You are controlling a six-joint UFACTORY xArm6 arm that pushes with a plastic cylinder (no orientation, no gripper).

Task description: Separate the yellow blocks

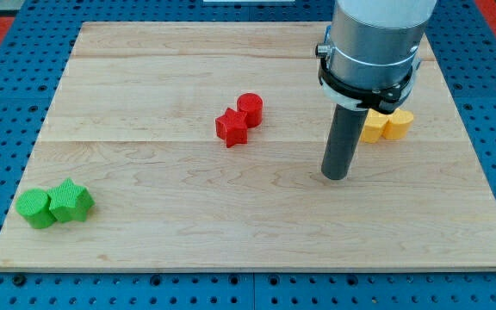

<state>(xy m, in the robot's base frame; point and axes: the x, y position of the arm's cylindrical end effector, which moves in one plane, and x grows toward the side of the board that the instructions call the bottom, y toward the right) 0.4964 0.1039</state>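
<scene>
Two yellow blocks (386, 126) sit touching each other at the view's right, partly hidden behind the arm; their shapes are hard to make out. My tip (336, 176) rests on the wooden board (231, 224), just left of and below the yellow pair, a short gap away from them.
A red star block (231, 128) touches a red cylinder (250, 109) near the board's middle. A green cylinder-like block (35, 209) touches a green star block (71, 201) at the lower left. The board lies on a blue pegboard (7, 103).
</scene>
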